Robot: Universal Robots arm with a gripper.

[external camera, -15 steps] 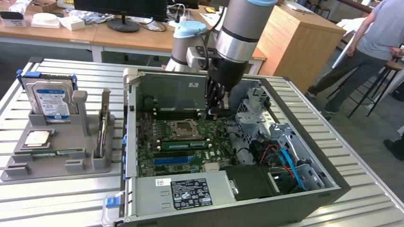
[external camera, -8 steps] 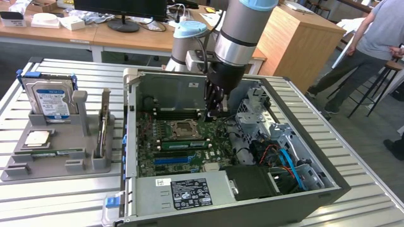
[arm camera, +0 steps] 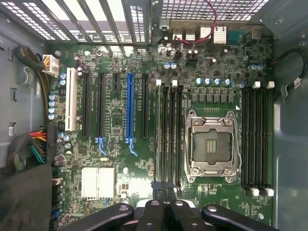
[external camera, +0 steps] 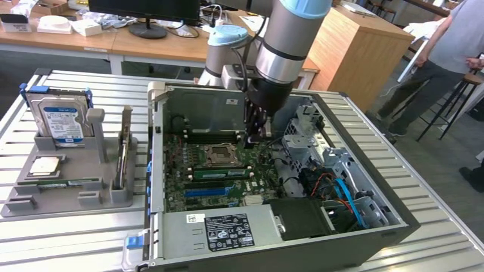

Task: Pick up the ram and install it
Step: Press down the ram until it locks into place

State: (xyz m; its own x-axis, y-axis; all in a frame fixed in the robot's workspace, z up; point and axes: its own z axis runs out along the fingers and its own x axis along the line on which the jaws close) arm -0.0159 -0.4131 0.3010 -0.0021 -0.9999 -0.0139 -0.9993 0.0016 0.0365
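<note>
The ram [external camera: 123, 146] is a thin stick standing on its long edge in a slot of the grey parts tray [external camera: 30, 204], at the exterior view's left. My gripper [external camera: 255, 138] hangs well away from it, inside the open computer case [external camera: 378, 226], just above the motherboard [arm camera: 120, 120]. In the wrist view the gripper [arm camera: 164, 188] hovers over one end of the dark memory slots [arm camera: 168, 134] beside the empty processor socket [arm camera: 212, 144]. Its black fingers [arm camera: 153, 206] are shut together with nothing between them.
A blue-labelled hard drive [external camera: 63, 120] and a square silver chip [external camera: 45, 165] also sit in the tray. A green strip [external camera: 219, 171] runs along the slots near the socket. Cables [external camera: 344, 192] and drive cages fill the case's right side. A person [external camera: 446, 62] stands at the far right.
</note>
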